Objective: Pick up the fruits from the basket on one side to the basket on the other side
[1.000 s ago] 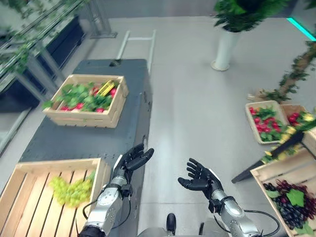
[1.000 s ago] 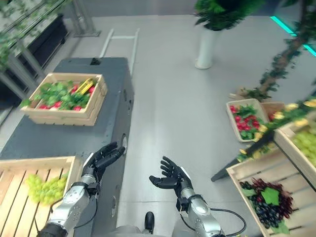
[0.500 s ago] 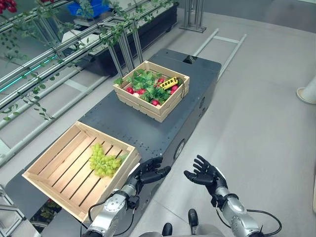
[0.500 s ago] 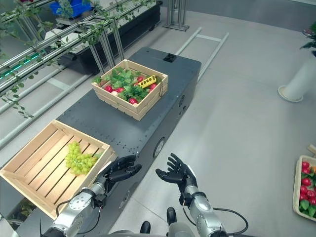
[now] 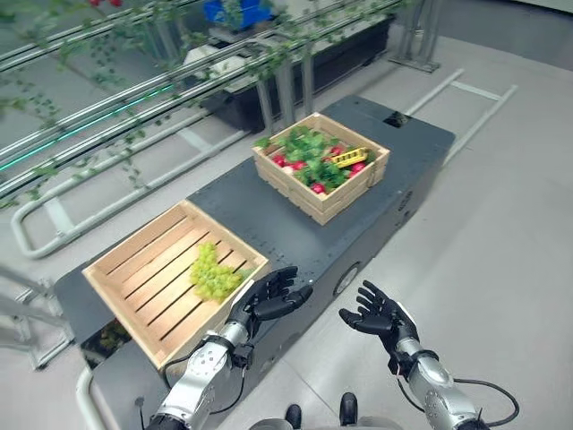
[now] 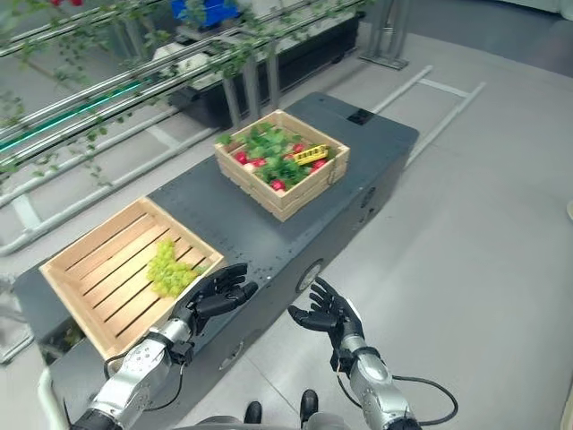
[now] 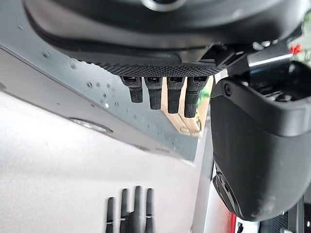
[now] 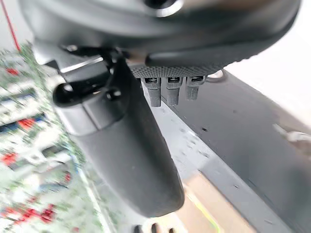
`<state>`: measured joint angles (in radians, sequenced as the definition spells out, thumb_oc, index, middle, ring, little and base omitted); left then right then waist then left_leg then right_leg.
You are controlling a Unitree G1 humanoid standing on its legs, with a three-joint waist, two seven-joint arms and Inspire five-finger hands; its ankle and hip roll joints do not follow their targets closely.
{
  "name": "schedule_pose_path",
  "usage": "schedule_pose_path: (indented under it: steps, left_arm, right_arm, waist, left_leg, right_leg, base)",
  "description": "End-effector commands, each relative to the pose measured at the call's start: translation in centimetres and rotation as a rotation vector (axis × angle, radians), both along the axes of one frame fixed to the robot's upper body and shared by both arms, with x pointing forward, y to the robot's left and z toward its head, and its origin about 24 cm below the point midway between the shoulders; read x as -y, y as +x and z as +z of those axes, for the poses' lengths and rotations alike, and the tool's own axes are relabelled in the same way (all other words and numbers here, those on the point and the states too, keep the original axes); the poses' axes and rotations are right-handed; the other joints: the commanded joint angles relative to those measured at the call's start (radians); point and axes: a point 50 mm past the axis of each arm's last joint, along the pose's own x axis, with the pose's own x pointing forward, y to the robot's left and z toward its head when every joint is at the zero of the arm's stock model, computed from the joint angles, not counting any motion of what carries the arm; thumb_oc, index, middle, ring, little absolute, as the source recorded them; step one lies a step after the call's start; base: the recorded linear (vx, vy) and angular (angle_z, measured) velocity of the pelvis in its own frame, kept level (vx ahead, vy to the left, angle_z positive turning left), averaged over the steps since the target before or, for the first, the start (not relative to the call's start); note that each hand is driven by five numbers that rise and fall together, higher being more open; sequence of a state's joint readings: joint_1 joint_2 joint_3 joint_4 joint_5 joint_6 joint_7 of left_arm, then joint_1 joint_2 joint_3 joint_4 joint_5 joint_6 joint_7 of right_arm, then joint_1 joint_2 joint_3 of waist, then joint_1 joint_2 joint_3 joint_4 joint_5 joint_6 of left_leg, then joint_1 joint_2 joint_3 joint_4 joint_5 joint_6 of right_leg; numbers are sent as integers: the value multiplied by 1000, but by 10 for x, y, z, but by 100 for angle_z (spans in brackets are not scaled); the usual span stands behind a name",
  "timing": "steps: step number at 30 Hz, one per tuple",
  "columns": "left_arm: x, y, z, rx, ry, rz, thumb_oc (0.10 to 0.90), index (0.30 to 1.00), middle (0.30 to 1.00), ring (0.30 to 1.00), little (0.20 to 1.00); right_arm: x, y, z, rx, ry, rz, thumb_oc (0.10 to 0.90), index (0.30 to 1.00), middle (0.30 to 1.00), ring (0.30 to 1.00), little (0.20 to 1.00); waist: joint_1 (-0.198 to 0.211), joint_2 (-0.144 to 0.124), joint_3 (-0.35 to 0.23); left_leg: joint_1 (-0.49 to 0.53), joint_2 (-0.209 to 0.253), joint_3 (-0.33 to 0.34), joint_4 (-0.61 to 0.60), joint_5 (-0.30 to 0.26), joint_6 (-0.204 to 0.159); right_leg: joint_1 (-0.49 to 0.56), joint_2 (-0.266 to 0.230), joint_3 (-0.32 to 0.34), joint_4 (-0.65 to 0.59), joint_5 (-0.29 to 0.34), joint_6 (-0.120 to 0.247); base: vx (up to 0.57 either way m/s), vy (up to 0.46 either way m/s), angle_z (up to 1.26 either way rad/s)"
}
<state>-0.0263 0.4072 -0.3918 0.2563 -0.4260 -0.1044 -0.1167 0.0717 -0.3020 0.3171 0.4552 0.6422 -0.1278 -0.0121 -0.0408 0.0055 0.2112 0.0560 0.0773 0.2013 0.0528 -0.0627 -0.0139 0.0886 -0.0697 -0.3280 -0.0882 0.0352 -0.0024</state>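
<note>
Grapes (image 5: 213,273) lay in the near crate (image 5: 134,269); the far crate (image 5: 356,190) held radishes and a yellow toy. Left hand (image 5: 269,298) and right hand (image 5: 380,316) hovered relaxed, empty.

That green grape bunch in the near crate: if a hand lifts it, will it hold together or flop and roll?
The green grape bunch is a loose cluster of small round berries, so it will probably sag and drape rather than stay stiff. It looks light. Lying flat on the near crate slats, it seems unlikely to roll away whole, though smooth berries could slip between fingers.
</note>
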Motion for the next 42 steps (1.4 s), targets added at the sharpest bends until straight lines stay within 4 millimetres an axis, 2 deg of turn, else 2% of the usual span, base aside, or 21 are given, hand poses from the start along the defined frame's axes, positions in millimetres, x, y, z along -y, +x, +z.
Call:
schedule_pose_path:
  steps: [1, 2, 4, 5, 6, 11, 12, 14, 17, 19, 21, 23, 25, 27, 28, 29, 30, 32, 38, 40, 42]
  left_arm:
    - [15, 24, 46, 264, -26, -79, 800, 900, 900, 900, 900]
    - [21, 28, 51, 279, -33, -97, 800, 900, 900, 900, 900]
    - [24, 32, 51, 278, -13, -76, 800, 900, 900, 900, 900]
    - [25, 34, 49, 269, 26, -54, 800, 900, 900, 900, 900]
    - [22, 36, 46, 282, 113, -34, 800, 900, 900, 900, 900]
    - [23, 35, 57, 325, 183, -125, 800, 900, 900, 900, 900]
    - [24, 35, 60, 334, 193, -140, 800, 900, 900, 900, 900]
    - [22, 34, 62, 342, 188, -154, 800, 900, 900, 900, 900]
    - [22, 34, 65, 342, 180, -163, 800, 900, 900, 900, 900]
    - [27, 38, 73, 381, 165, -150, 800, 900, 900, 900, 900]
    - [31, 41, 79, 413, 161, -152, 800, 900, 900, 900, 900]
    - [30, 44, 87, 447, 148, -145, 800, 900, 900, 900, 900]
    - [27, 38, 87, 473, 167, -123, 800, 900, 900, 900, 900]
    - [24, 35, 87, 493, 168, -106, 800, 900, 900, 900, 900]
    - [23, 37, 92, 541, 170, -74, 800, 900, 900, 900, 900]
    - [24, 39, 95, 570, 172, -67, 800, 900, 900, 900, 900]
    - [25, 41, 101, 614, 178, -61, 800, 900, 900, 900, 900]
    - [21, 42, 112, 682, 215, -38, 800, 900, 900, 900, 900]
    - [8, 46, 151, 858, 303, 54, 800, 900, 900, 900, 900]
    - [-1, 49, 161, 923, 343, 150, 800, 900, 900, 900, 900]
    - [-25, 55, 177, 1051, 460, 351, 800, 900, 900, 900, 900]
  right_arm:
    - [14, 24, 36, 229, 64, -210, 800, 900, 900, 900, 900]
    - [18, 22, 36, 247, 61, -254, 800, 900, 900, 900, 900]
    - [18, 23, 37, 264, 58, -260, 800, 900, 900, 900, 900]
    - [18, 24, 37, 265, 60, -272, 800, 900, 900, 900, 900]
    - [18, 24, 36, 246, 87, -325, 800, 900, 900, 900, 900]
    - [7, 23, 35, 238, 128, -381, 800, 900, 900, 900, 900]
    - [2, 22, 35, 238, 124, -381, 800, 900, 900, 900, 900]
    - [1, 19, 35, 241, 100, -372, 800, 900, 900, 900, 900]
    - [1, 18, 34, 238, 95, -379, 800, 900, 900, 900, 900]
    - [-2, 23, 37, 260, 102, -385, 800, 900, 900, 900, 900]
    - [-2, 29, 42, 281, 104, -401, 800, 900, 900, 900, 900]
    - [2, 35, 45, 282, 94, -423, 800, 900, 900, 900, 900]
    - [6, 34, 45, 260, 85, -426, 800, 900, 900, 900, 900]
    - [9, 31, 46, 266, 53, -415, 800, 900, 900, 900, 900]
    - [17, 30, 46, 265, 33, -432, 800, 900, 900, 900, 900]
    - [20, 31, 47, 278, 34, -433, 800, 900, 900, 900, 900]
    - [23, 33, 49, 302, 20, -422, 800, 900, 900, 900, 900]
    - [28, 31, 48, 294, -8, -432, 800, 900, 900, 900, 900]
    - [35, 23, 42, 269, -15, -459, 800, 900, 900, 900, 900]
    - [35, 24, 44, 269, -27, -455, 800, 900, 900, 900, 900]
    - [39, 22, 43, 265, -44, -438, 800, 900, 900, 900, 900]
  waist:
    - [-34, -28, -26]
    - [-55, -18, -20]
    - [-63, -4, -24]
    - [-63, 4, -27]
    - [-50, 21, -33]
    - [-36, 40, -32]
    - [-35, 41, -24]
    - [-45, 37, -6]
    - [-51, 33, 4]
    - [-51, 28, 6]
    - [-55, 25, 8]
    - [-61, 24, 11]
    - [-69, 2, 7]
    - [-67, -10, 14]
    - [-53, -15, 44]
    - [-51, -9, 56]
    - [-54, -5, 59]
    - [-59, 6, 51]
    - [-78, 42, 30]
    - [-81, 56, 36]
    - [-94, 72, 50]
  left_leg:
    - [-19, 52, 132, 122, 52, -46]
    - [-14, 58, 213, 73, 59, -50]
    - [8, 40, 220, -17, 46, -33]
    - [23, 24, 200, -53, 46, -26]
    - [43, -13, 122, -102, 52, -13]
    - [66, -43, 90, -140, 36, 30]
    - [60, -58, 72, -140, 31, 50]
    - [61, -72, 41, -140, 30, 65]
    - [53, -61, 13, -140, 47, 60]
    - [43, -52, 3, -140, 34, 51]
    - [33, -51, 2, -140, 21, 53]
    - [34, -29, 22, -140, 14, 50]
    - [9, -8, 37, -13, -15, 36]
    - [-40, 5, 32, 116, -10, 24]
    - [-126, 34, 8, 214, 45, -8]
    - [-134, 40, 2, 144, 76, -23]
    - [-116, 50, 34, 85, 71, -22]
    - [-76, 29, 18, 26, 52, -10]
    - [-15, 6, 31, -66, 54, -16]
    - [-17, 0, 26, -68, 53, -17]
    - [-26, -6, 27, -64, 53, -22]
  right_leg:
    - [53, -10, 39, 43, -65, 7]
    - [60, -26, -11, 47, -67, 22]
    - [55, -36, -22, 52, -68, 37]
    - [51, -39, -20, 57, -69, 44]
    - [37, -46, -5, 79, -69, 67]
    - [-19, -65, -16, 237, -107, 89]
    - [-81, -91, -3, 402, -95, 100]
    - [-153, -79, 54, 526, -74, 106]
    - [-150, -49, 91, 397, -57, 84]
    - [-150, -52, 146, 176, 10, 83]
    - [-173, -51, 197, 101, 59, 91]
    - [-168, -41, 212, 86, 39, 96]
    - [-135, -27, 230, 103, 9, 76]
    - [-119, -27, 221, 103, 2, 58]
    - [-88, -22, 196, 96, -2, 35]
    - [-75, -20, 183, 95, -8, 36]
    - [-69, -29, 160, 96, -16, 38]
    - [-63, -43, 155, 93, -23, 47]
    - [-66, -57, 144, 72, -31, 60]
    - [-75, -59, 147, 84, -40, 60]
    - [-87, -62, 153, 99, -54, 58]
  base:
    - [-11, 167, 182]
    - [-4, 258, 185]
    - [33, 264, 157]
    - [131, 304, 65]
    - [129, 282, 26]
    - [101, 228, -5]
    - [69, 164, 21]
    - [98, 75, 25]
    - [79, -130, 48]
    - [84, -230, 55]
    - [19, -226, 37]
    - [114, -321, 25]
    - [195, -295, 29]
    - [88, -181, 6]
    - [28, -141, -1]
    - [27, -54, 16]
    - [77, 80, 15]
    - [156, 118, -3]
    - [101, 77, 0]
    - [35, 101, 8]
    - [22, 117, 8]
